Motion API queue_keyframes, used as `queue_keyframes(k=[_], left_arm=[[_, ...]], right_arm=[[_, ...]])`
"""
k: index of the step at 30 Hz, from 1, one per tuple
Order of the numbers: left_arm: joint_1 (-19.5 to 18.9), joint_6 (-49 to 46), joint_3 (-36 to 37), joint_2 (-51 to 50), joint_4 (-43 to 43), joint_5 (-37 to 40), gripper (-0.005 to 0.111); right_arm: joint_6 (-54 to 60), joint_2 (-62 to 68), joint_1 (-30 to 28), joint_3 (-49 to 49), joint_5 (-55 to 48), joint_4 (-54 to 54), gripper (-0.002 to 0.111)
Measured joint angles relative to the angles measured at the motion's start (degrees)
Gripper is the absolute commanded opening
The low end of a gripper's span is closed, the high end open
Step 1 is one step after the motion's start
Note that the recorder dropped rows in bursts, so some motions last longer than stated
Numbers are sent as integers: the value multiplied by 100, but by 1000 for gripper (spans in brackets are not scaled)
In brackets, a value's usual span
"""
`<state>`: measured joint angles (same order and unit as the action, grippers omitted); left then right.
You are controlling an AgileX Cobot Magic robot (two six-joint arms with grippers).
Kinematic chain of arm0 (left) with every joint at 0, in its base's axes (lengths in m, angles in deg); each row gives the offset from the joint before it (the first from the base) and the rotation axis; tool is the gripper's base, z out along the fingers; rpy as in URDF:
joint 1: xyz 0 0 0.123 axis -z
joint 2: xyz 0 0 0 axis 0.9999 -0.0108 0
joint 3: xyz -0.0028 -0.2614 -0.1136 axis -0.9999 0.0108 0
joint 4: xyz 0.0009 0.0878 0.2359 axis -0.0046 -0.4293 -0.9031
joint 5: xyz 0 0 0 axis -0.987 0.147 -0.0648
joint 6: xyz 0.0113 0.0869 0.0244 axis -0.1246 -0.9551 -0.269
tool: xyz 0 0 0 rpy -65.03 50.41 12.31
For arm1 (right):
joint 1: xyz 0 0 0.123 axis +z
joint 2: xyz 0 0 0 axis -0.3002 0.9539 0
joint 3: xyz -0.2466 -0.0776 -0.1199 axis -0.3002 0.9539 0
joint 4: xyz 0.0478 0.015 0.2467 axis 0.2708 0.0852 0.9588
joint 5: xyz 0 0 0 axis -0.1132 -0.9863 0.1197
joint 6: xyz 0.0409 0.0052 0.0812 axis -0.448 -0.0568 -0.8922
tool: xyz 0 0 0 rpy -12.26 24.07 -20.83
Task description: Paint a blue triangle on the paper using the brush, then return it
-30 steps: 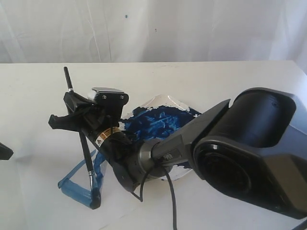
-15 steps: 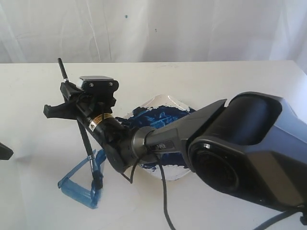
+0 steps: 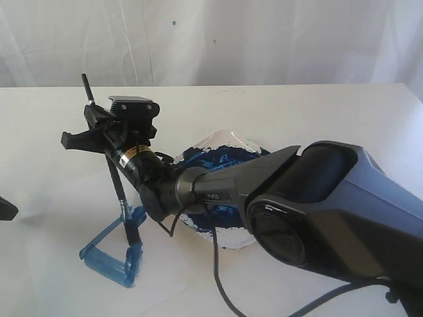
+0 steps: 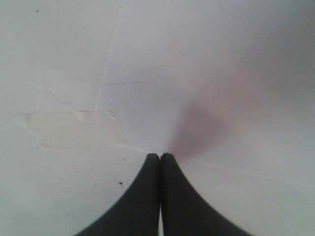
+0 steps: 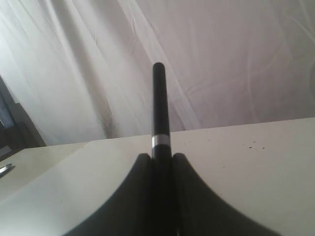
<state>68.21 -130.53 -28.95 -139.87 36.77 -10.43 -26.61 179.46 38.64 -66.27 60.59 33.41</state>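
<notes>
Exterior view shows the right gripper (image 3: 92,132) with its jaws clamped on the brush (image 3: 114,175) high on the handle. That sets the brush steeply upright, so only the tip meets the paper (image 3: 53,224), on the side of the blue triangle (image 3: 106,264) nearest the paint dish (image 3: 231,239). The outline looks closed, so the return is probably near. The left gripper (image 4: 160,156) idles over the counter (image 3: 330,105) with its jaws together and empty.

dish (image 3: 228,140): blue-smeared, on table (image 3: 330,112) | curtain (image 3: 264,39): white, behind | tape (image 4: 74,129): flat on table
</notes>
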Motion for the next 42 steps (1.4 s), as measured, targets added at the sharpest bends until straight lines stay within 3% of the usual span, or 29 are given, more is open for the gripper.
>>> queue_keyframes(k=[25,33,42], left_arm=[[0,-23,0,0,-10,14,0],[0,-23,0,0,-10,14,0],[0,-23,0,0,-10,-75,0]], right_arm=[[-14,820,-513,-2112,-949,0,0],[-24,688,-513,-2256,-1070,-449,0],[-35,-112,-453,-2278,-2142,-721,0]])
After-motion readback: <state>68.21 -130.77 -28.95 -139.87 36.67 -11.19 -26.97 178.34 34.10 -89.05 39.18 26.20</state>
